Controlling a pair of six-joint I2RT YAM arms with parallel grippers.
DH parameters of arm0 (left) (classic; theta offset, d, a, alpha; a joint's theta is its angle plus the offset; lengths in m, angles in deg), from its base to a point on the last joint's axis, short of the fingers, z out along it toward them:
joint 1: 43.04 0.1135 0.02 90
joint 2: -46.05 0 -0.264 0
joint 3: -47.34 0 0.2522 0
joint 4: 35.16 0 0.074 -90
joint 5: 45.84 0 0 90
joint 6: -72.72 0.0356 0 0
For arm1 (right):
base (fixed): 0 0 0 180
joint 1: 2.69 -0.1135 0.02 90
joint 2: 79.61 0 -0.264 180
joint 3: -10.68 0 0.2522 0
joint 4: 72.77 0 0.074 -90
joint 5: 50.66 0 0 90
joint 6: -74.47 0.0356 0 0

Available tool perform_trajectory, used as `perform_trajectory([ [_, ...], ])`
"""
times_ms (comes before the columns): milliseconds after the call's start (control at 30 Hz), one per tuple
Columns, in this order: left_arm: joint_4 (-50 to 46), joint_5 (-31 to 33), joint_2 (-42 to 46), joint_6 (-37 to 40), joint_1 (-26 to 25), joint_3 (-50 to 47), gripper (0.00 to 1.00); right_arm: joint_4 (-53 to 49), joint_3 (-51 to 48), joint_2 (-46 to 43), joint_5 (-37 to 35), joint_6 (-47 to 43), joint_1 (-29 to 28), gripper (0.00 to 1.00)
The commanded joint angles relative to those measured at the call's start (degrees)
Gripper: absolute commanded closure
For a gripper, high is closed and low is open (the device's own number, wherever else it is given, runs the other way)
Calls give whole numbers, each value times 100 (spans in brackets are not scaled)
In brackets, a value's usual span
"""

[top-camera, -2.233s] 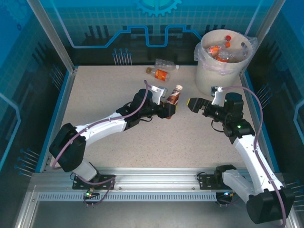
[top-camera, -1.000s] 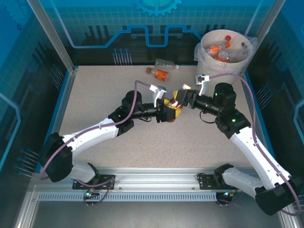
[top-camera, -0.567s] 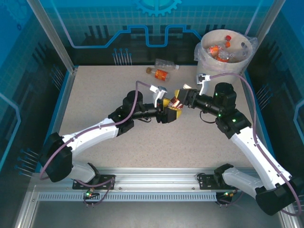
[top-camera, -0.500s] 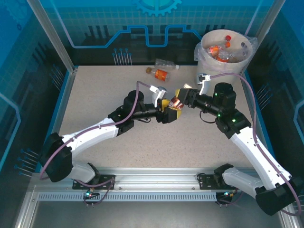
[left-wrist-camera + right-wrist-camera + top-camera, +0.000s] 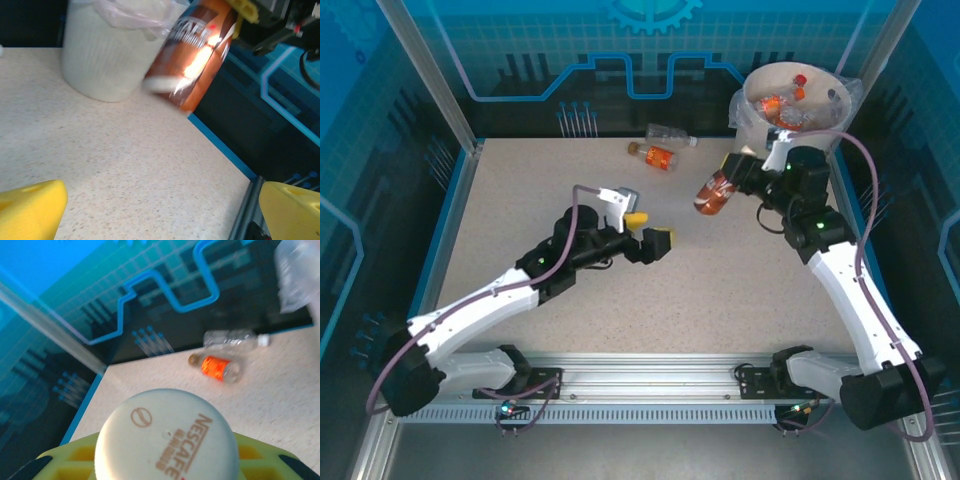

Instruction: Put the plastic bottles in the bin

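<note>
A brown-labelled plastic bottle [image 5: 713,193] with a white cap [image 5: 167,440] hangs tilted above the table just left of the bin [image 5: 757,160], and my right gripper [image 5: 732,178] is shut on it. In the left wrist view the same bottle [image 5: 200,55] floats in front of the bin [image 5: 102,65]. My left gripper [image 5: 650,230] stands open over bare table, well left of the bottle, with nothing between its yellow fingertips [image 5: 30,210]. Two more bottles lie at the back: a clear one [image 5: 670,133] and an orange-labelled one [image 5: 658,155]. Several bottles lie inside the bin.
The bin's clear bag [image 5: 300,275] spills over its rim at the back right corner. A blue border [image 5: 220,145] marks the table's right edge. The clear bottle [image 5: 232,340] and the orange-labelled one [image 5: 220,367] lie close to the back wall.
My left gripper opened, let go of the brown bottle and drew back to the left. My right gripper closed on that bottle and lifted it up and right towards the bin.
</note>
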Motion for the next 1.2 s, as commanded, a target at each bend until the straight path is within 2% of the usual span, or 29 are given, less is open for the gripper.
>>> perform_trajectory([
  [0,-267,904,517,22,-21,-410,1,275,508,230,-57,-67,425,72],
  [133,-380,1435,1085,-127,-4,-869,1,440,1124,682,-167,-56,802,72],
  [267,-682,1766,1466,-262,-4,-1095,1,440,1829,1175,-654,-271,1028,72],
  [500,-827,2002,1785,-585,8,-1500,1,237,3268,2027,-872,-296,1465,73],
  [800,-770,1986,1723,-636,13,-1557,1,-501,5320,3455,-2256,-1197,1493,73],
  [1000,-735,2000,1672,-642,12,-1556,1,-121,5716,4065,-3119,-1307,1514,70],
  [1100,-734,1992,1624,-647,9,-1540,1,-270,6086,4401,-3726,-1331,1504,66],
  [1167,-739,1992,1599,-651,10,-1531,1,-670,6433,4623,-4229,-1201,1504,59],
])
